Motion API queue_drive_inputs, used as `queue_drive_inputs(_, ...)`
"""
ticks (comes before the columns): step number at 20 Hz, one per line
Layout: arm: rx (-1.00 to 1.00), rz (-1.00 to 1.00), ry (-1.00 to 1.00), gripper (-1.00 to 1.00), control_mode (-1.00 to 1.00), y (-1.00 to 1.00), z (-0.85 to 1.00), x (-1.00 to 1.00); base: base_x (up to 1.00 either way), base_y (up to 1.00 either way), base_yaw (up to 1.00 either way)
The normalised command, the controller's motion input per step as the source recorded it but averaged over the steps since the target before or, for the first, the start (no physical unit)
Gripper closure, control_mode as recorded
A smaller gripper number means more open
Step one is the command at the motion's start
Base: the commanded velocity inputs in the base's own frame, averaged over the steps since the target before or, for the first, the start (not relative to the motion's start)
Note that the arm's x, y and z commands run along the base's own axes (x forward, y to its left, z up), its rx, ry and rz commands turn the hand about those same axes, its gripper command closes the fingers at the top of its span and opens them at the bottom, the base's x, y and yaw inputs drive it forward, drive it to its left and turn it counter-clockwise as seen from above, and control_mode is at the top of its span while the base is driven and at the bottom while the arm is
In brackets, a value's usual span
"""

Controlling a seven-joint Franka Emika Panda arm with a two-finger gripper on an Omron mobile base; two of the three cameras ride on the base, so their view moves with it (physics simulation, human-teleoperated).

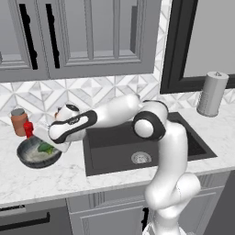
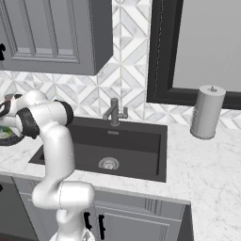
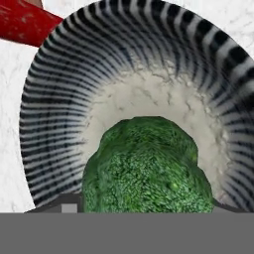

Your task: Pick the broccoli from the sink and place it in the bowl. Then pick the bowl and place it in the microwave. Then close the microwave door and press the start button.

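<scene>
The broccoli, a bumpy green lump, sits very close in the hand view, low over the pale inside of the bowl, and it hides my fingertips. From the left base view my gripper reaches down into the bowl on the counter left of the sink, shut on the broccoli. The bowl's rim also peeks in at the left edge of the right base view. The sink basin holds only its drain. The microwave and its door are out of view.
A small red jar and a brown jar stand just behind the bowl. The faucet rises behind the sink. A grey roll on a holder stands at the back right. Wall cabinets hang above.
</scene>
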Motion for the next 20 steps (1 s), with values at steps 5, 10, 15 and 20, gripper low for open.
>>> queue_drive_inputs(5,-0.03,0.0,0.01,-1.0,-1.0,0.23,-0.21,0.17,0.0,0.0,0.0)
queue_drive_inputs(10,0.0,0.0,0.0,-1.0,-1.0,0.0,-0.09,0.0,0.0,0.0,0.0)
queue_drive_inputs(15,0.01,0.0,0.0,-1.0,-1.0,-0.03,0.0,-0.01,0.0,0.0,0.0)
queue_drive_inputs(20,0.06,0.0,0.0,-1.0,-1.0,-0.26,0.07,-0.11,0.0,0.0,0.0)
